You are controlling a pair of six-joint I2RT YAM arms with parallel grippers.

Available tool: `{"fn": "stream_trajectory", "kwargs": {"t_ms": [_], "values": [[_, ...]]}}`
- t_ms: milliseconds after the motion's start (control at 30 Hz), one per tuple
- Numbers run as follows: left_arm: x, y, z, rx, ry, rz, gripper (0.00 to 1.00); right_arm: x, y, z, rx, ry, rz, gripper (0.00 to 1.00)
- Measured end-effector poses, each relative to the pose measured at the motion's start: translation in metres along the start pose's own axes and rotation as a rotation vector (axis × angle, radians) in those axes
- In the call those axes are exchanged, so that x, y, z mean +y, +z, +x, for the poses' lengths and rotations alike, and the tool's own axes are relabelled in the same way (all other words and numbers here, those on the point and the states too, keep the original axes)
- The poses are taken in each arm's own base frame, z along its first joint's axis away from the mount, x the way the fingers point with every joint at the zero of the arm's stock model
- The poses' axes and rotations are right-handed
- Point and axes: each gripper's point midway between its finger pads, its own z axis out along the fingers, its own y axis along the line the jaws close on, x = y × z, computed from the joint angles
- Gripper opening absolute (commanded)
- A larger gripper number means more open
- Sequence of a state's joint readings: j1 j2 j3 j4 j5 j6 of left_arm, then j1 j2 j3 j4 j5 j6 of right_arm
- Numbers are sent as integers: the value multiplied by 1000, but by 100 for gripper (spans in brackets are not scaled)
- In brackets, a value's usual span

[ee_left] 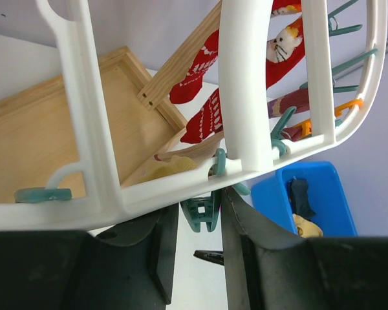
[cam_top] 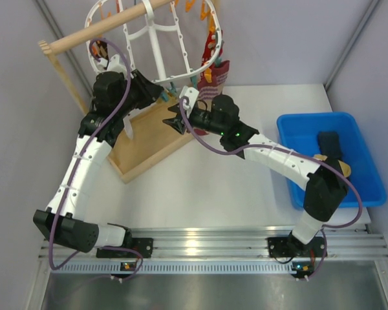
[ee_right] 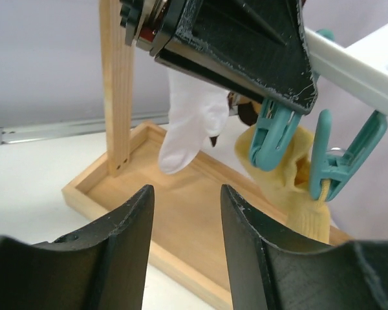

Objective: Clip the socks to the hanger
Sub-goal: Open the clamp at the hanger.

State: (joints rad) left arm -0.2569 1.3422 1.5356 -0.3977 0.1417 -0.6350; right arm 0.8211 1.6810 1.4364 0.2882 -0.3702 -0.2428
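The white hanger (cam_top: 156, 45) hangs from a wooden rod, its rim lined with teal and orange clips. My left gripper (cam_top: 165, 97) is at its lower rim, with its fingers closed around a teal clip (ee_left: 204, 210). A tan-yellow sock (ee_right: 291, 174) hangs from the rim beside that clip, and it also shows in the left wrist view (ee_left: 168, 166). A white sock (ee_right: 191, 123) and red patterned socks (ee_left: 204, 116) hang there too. My right gripper (ee_right: 184, 194) is open and empty, just below the rim over the wooden base (cam_top: 145, 139).
A blue bin (cam_top: 291, 123) at the right holds a dark sock (cam_top: 328, 143) and a tan sock (cam_top: 336, 165). The wooden rod (cam_top: 97, 32) and its upright post (ee_right: 116, 84) stand on the base at the back left.
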Motion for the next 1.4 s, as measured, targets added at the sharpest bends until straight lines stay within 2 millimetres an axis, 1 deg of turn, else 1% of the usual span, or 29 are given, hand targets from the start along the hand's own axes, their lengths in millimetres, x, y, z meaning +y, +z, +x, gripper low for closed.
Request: {"fn": "stream_trajectory", "kwargs": {"t_ms": [67, 133, 333, 400, 500, 533, 667, 767, 833, 1000, 1200, 1400], "values": [[1, 1, 0, -6, 11, 4, 0, 2, -2, 3, 13, 31, -22, 45], [1, 2, 0, -9, 17, 9, 0, 1, -3, 1, 17, 59, -32, 45], [0, 2, -1, -9, 37, 25, 0, -11, 3, -25, -37, 117, -28, 43], [0, 2, -1, -8, 39, 27, 0, -16, 6, -28, -45, 138, -24, 42], [1, 2, -2, -11, 46, 24, 0, -23, 13, -27, -46, 162, -16, 40], [2, 2, -2, -13, 51, 20, 0, -24, 15, -27, -46, 168, -16, 38], [3, 3, -2, -15, 60, 21, 0, -24, 18, -22, -31, 185, -23, 33], [2, 2, -2, -13, 59, 26, 0, -22, 18, -12, 3, 200, -27, 28], [2, 2, -2, -12, 60, 27, 0, -21, 18, -2, 34, 214, -28, 28], [1, 2, -2, -9, 60, 32, 0, -22, 18, 10, 65, 222, -20, 32], [1, 2, -2, -10, 63, 34, 0, -31, 20, 13, 66, 229, 7, 34], [1, 3, -1, -10, 64, 38, 0, -39, 25, 3, 38, 235, 26, 34]]}}
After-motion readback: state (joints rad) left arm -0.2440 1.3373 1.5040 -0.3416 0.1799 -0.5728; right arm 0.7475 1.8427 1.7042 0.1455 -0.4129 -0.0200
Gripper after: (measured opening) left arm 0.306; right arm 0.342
